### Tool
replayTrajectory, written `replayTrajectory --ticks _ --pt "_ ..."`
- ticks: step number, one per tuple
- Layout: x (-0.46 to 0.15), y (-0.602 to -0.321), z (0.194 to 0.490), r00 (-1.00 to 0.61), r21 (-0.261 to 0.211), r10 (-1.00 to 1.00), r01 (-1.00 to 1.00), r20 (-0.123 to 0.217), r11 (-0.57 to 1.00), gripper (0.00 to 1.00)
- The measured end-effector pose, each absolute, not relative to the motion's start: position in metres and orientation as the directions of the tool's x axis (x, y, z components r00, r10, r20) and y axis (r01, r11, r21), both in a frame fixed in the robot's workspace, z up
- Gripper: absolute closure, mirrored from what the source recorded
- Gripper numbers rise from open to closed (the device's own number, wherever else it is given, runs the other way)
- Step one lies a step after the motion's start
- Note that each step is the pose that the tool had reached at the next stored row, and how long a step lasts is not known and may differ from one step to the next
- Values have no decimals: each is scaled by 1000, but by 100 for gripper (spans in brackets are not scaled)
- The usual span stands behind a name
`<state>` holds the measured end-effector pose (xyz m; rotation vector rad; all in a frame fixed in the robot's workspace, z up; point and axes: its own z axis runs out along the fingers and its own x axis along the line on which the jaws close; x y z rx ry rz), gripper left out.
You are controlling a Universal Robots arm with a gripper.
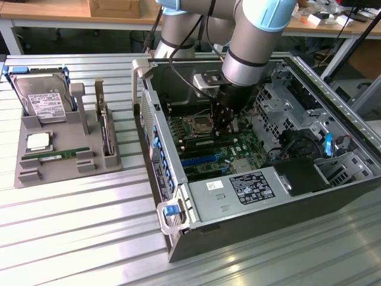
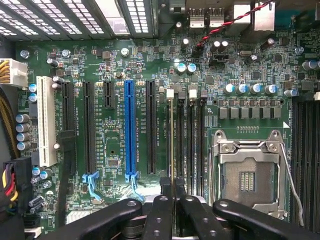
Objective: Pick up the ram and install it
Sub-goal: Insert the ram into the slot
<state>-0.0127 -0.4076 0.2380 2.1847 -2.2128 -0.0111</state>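
End effector (image 2: 172, 207) clenched on ram (image 2: 172, 145), edge-on over motherboard (image 2: 115, 150) slot

A ribbed metal table (image 1: 71, 226) carries a grey parts holder (image 1: 30, 173) on the exterior view's left and an open computer case (image 1: 268, 220) beside it.

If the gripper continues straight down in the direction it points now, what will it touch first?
The gripper is shut on the ram, which stands on edge over the memory slots beside the processor socket. Going straight on, the ram's lower edge would likely meet a slot first; the remaining gap is unclear.
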Motion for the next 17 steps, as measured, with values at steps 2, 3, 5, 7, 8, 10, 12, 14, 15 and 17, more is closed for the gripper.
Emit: replayTrajectory --ticks 2,3,5,7,8,10,12,14,15,17 --pt "-13 -408 237 -13 28 -1000 -1000 18 13 88" --pt "-13 -408 236 -13 28 -1000 -1000 18 13 88" --pt "-13 -408 236 -13 28 -1000 -1000 18 13 88" --pt "-13 -408 236 -13 28 -1000 -1000 18 13 88" --pt "-13 -408 236 -13 28 -1000 -1000 18 13 81" --pt "-13 -408 245 -13 27 -1000 -1000 18 13 81" --pt "-13 -406 256 -13 26 -1000 -1000 18 13 81" --pt "-10 -405 256 -13 27 -1000 -1000 18 13 89" --pt "-1 -405 256 -12 31 -1000 -999 18 13 90" --pt "20 -405 256 -12 47 -1000 -999 18 13 90"
